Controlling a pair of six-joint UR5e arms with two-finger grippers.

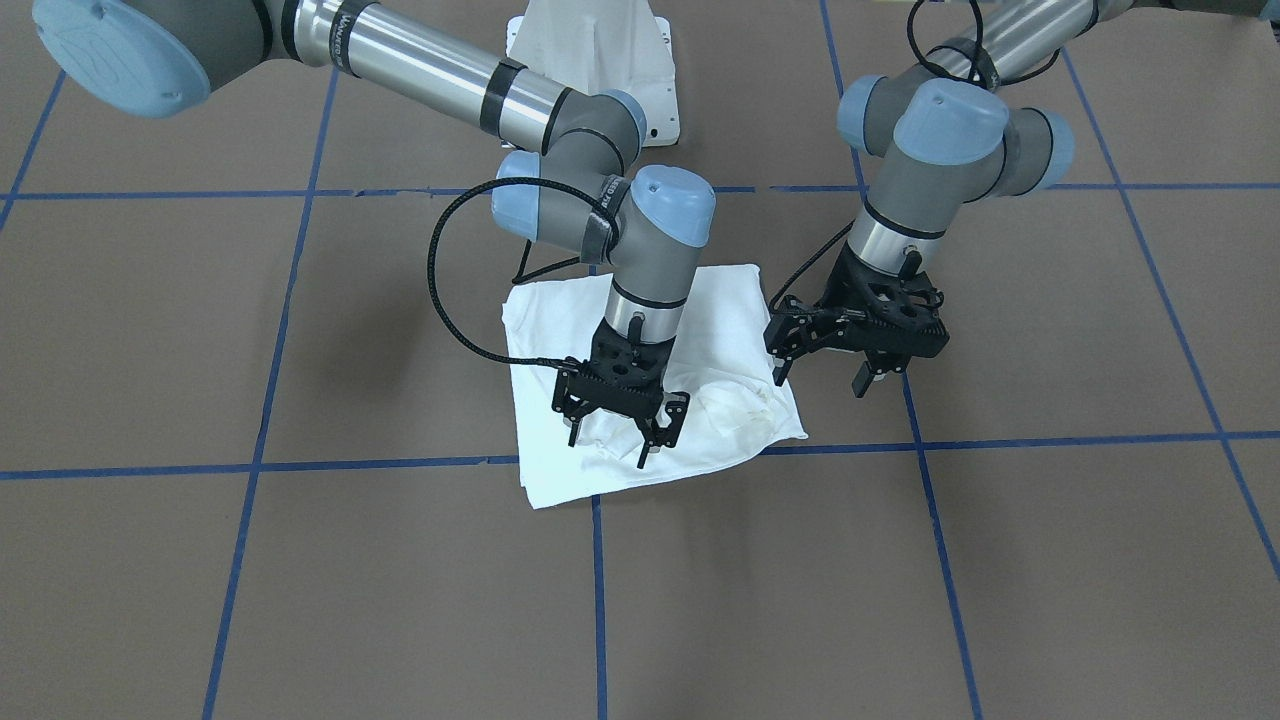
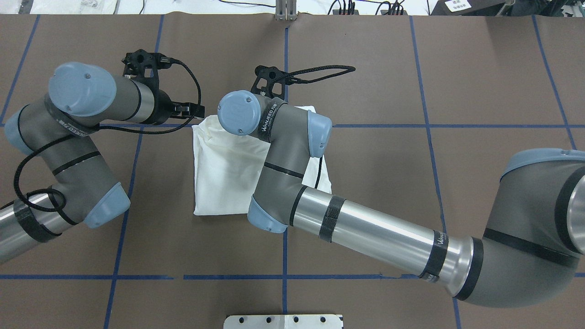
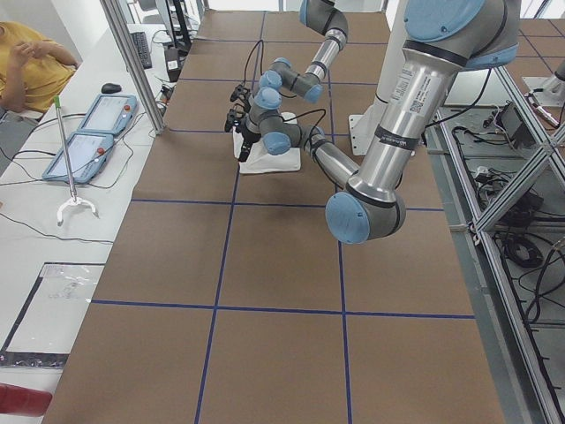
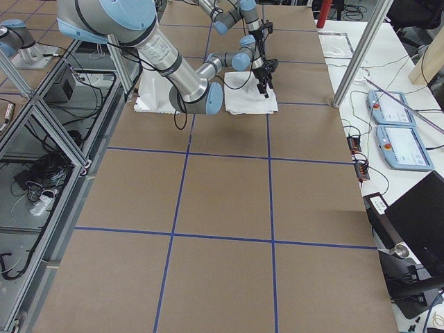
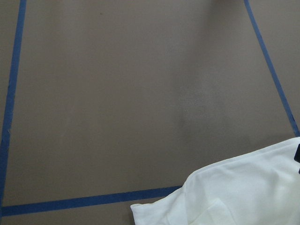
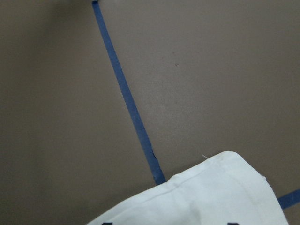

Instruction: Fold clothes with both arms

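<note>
The white shirt (image 1: 720, 330) lies folded into a rough rectangle on the brown table, with a rumpled patch near its front edge. It also shows in the overhead view (image 2: 224, 169) and in both wrist views (image 5: 239, 197) (image 6: 206, 197). My right gripper (image 1: 612, 440) hangs open just above the shirt's front part, holding nothing. My left gripper (image 1: 820, 378) is open and empty beside the shirt's edge, one finger near the cloth. In the overhead view the left gripper (image 2: 189, 109) is at the shirt's far left corner. The right gripper is hidden there under its wrist. Printed text shows on my arms.
The white metal pedestal base (image 1: 600, 60) stands behind the shirt at the robot's side, also in the overhead view (image 2: 283, 321). Blue tape lines (image 1: 598, 600) grid the brown table. A person and control pendants (image 3: 93, 132) are at the table's far side.
</note>
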